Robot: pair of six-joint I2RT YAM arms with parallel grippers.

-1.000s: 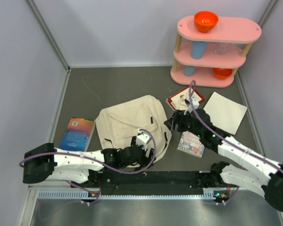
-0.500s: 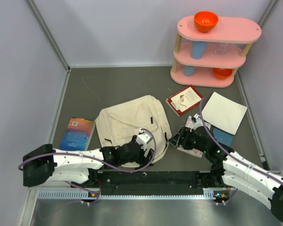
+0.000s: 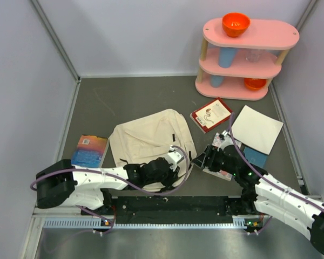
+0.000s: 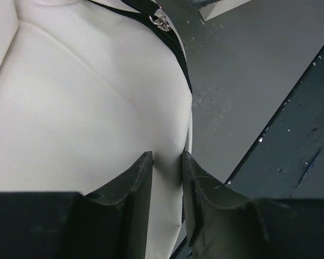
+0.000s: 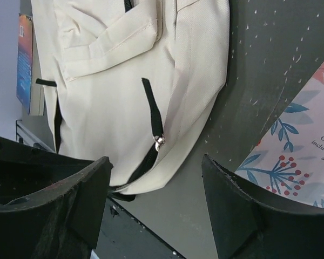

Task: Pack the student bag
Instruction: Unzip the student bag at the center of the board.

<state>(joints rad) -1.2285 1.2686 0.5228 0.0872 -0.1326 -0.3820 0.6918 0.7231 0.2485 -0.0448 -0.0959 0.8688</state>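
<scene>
1. Bag (image 3: 151,141): lay flat at mid-desk, toward the near edge. Its zip pull (image 5: 160,141) sat on the side facing the right edge. Whether any opening was unzipped could not be told.
2. Left gripper (image 4: 166,159): at the bag's near right corner, its fingers narrow and pinching a fold of canvas.
3. Right gripper (image 5: 155,162): low over the desk just beside the bag's right side, its fingers wide and holding nothing.
4. Blue book (image 3: 88,151): near the left edge, outside the bag.
5. Red book (image 3: 211,114): beyond the bag toward the far right corner, outside the bag.
6. White sheet (image 3: 257,128): near the right edge, outside the bag.
7. Floral booklet (image 3: 221,174): partly under the right arm, outside the bag.
8. Shelf (image 3: 270,35): in the far right corner.
9. Progress, as judged: early. Nothing showed inside the bag and every loose item lay on the desk. Opening the bag and loading each item remained, then closing it.
</scene>
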